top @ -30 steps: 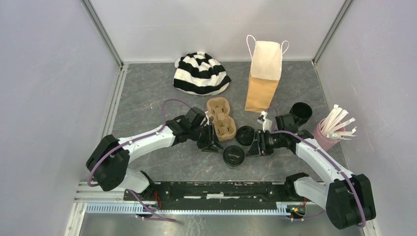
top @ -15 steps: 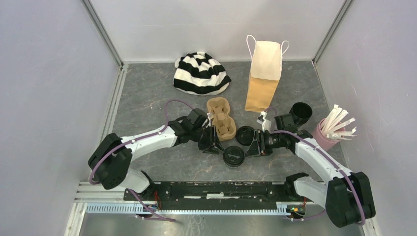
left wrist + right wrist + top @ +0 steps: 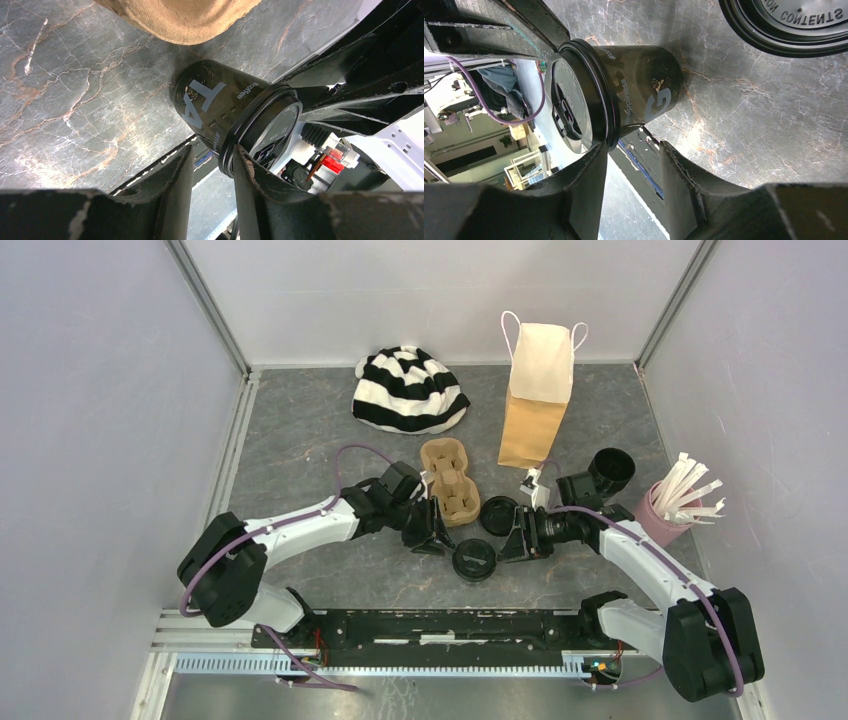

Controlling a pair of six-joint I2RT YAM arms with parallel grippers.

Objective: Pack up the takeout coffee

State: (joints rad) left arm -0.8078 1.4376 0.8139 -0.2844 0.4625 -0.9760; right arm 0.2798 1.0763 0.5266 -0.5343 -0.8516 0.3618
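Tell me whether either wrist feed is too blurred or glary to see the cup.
Left wrist: lidded cup sharp, its print legible, near fingers soft. Right wrist: cup sharp, mild glare on the table beside it.

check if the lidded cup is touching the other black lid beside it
Apart. The right wrist view shows a strip of bare table between the lidded cup and the other black lid.

Two black cups, one cardboard carrier, one paper bag, one striped hat, one pink cup
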